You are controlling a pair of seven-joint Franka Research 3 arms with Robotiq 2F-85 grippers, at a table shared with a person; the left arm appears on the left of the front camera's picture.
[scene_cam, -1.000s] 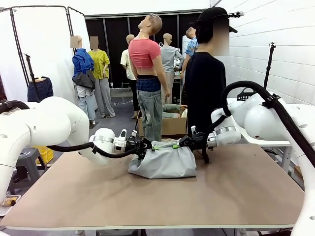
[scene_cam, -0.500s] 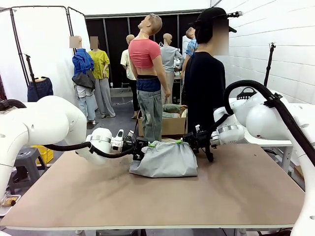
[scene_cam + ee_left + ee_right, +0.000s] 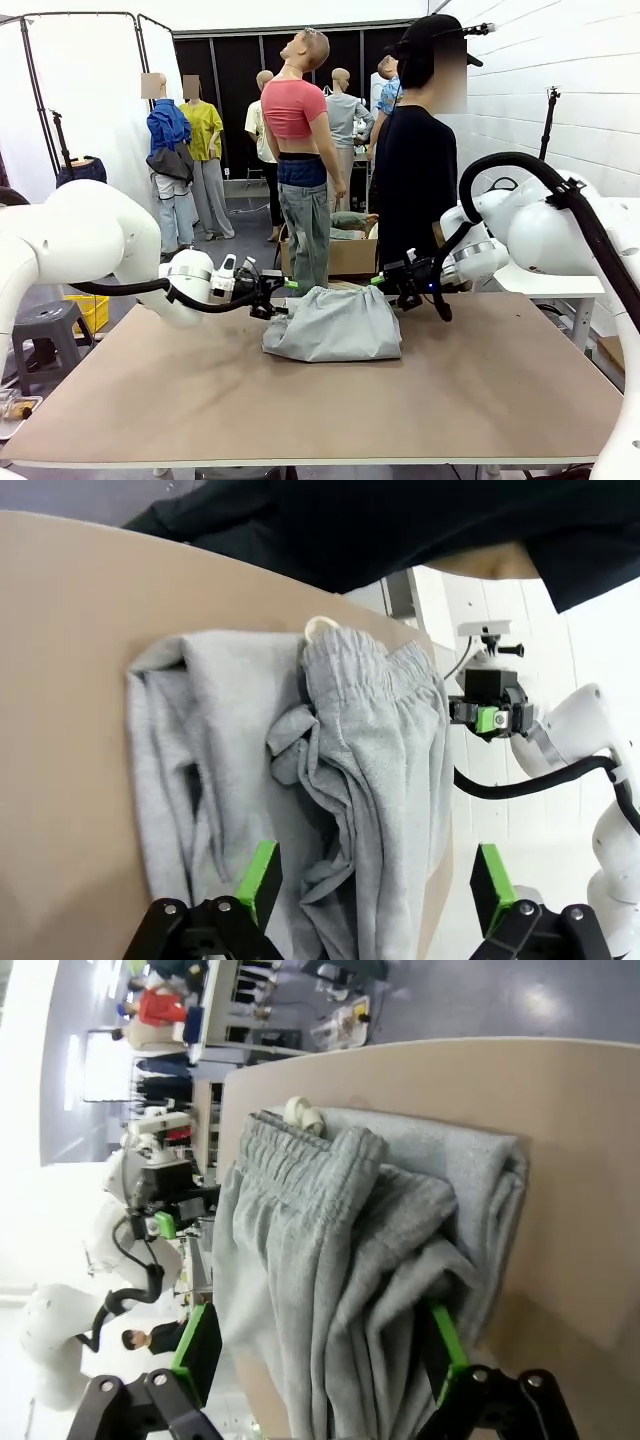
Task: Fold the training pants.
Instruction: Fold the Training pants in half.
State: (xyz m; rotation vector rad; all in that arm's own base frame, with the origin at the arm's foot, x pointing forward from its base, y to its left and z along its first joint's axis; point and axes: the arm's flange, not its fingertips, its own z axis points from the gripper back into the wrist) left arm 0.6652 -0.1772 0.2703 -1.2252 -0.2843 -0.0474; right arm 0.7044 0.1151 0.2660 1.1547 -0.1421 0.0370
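- The white left arm reaches in low and nearly level over the brown bench (image 3: 480, 390), its black left gripper (image 3: 272, 297) pointing at the left edge of the soft light grey jersey training pants (image 3: 333, 325).
- The white right arm comes in from the other side, forearm sloping down, its black right gripper (image 3: 392, 282) just off the pants' upper right corner.
- In the left wrist view the left gripper (image 3: 375, 885) has its jaws spread wide, green pads on either side of the cloth's near end; the pads hold nothing.
- In the right wrist view the right gripper (image 3: 320, 1345) likewise has its jaws wide apart, straddling the bundle's near end without pinching it.
- The pants (image 3: 300, 780) lie on the bench as a loosely folded, rumpled bundle between the two grippers, near the far edge.
- The gathered elastic waistband (image 3: 290, 1175) shows close puckered ribs, with a pale cord end (image 3: 303, 1114) beside it.
- A person in a black top (image 3: 415, 180) stands behind the bench.
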